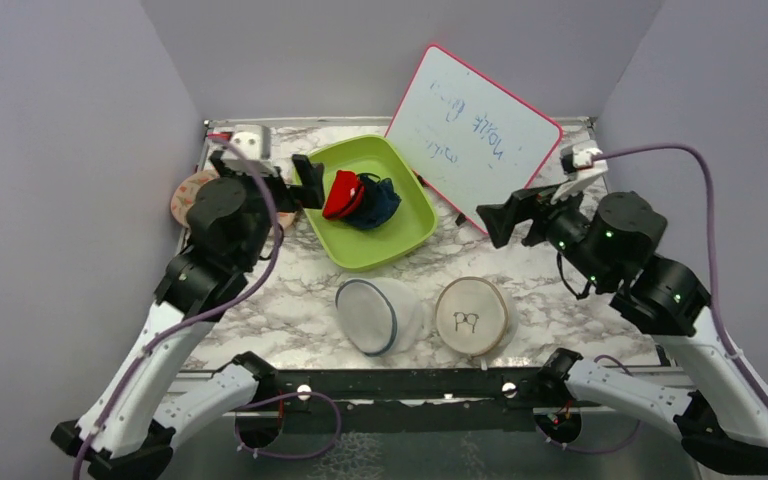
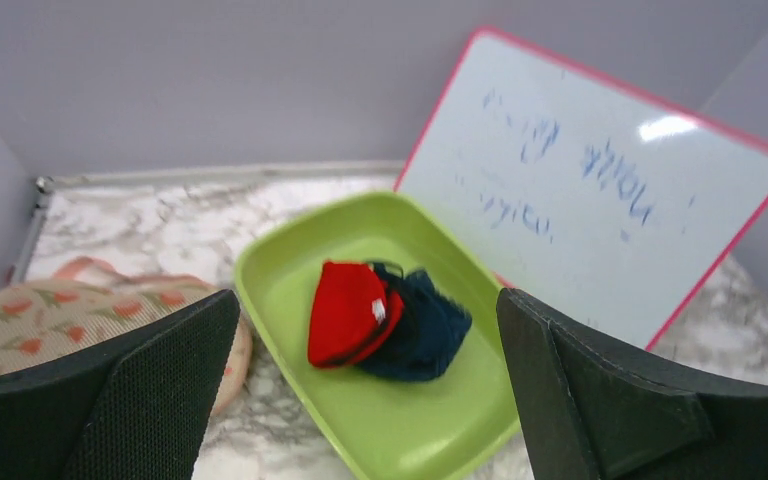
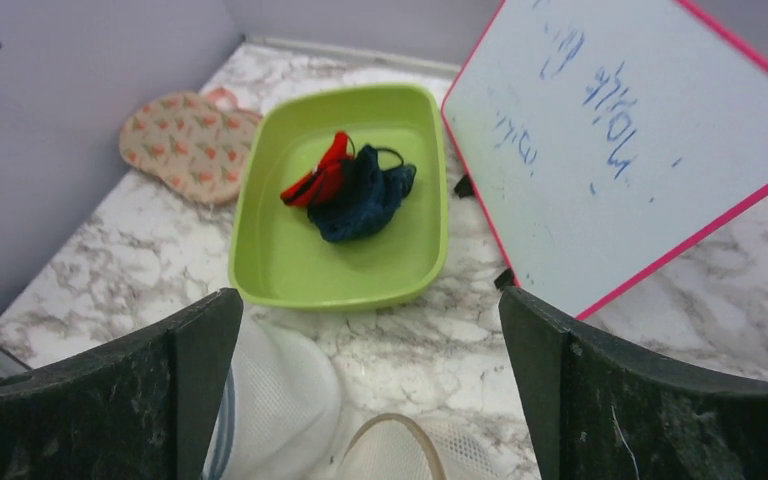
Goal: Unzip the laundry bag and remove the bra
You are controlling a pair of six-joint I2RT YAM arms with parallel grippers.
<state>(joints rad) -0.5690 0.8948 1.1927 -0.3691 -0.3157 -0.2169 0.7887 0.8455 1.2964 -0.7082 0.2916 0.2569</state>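
Laundry bag (image 1: 380, 315) is lying nearer the front and lower than both grippers; left gripper (image 1: 298, 188) and right gripper (image 1: 505, 212) are hanging spread wide, bra (image 1: 346, 195) sitting just ahead of the left.

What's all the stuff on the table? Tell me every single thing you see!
Round white mesh laundry bag with grey-blue rim: one, white, front middle of the table.
Round white mesh laundry bag with beige rim and black glasses drawing: one, white, just right of the other bag.
Lime-green plastic tray: one, green, behind the bags.
Red and navy-blue bundled garment: one bundle, lying in the tray.
White board with pink frame: one, blue scribbles on it, leaning at the back right.
Peach floral fabric pad: one, back left by the wall.
White marble table with grey veins: one, under everything.
Left gripper: one, black, open, left of the tray.
Right gripper: one, black, open, on the right by the board.
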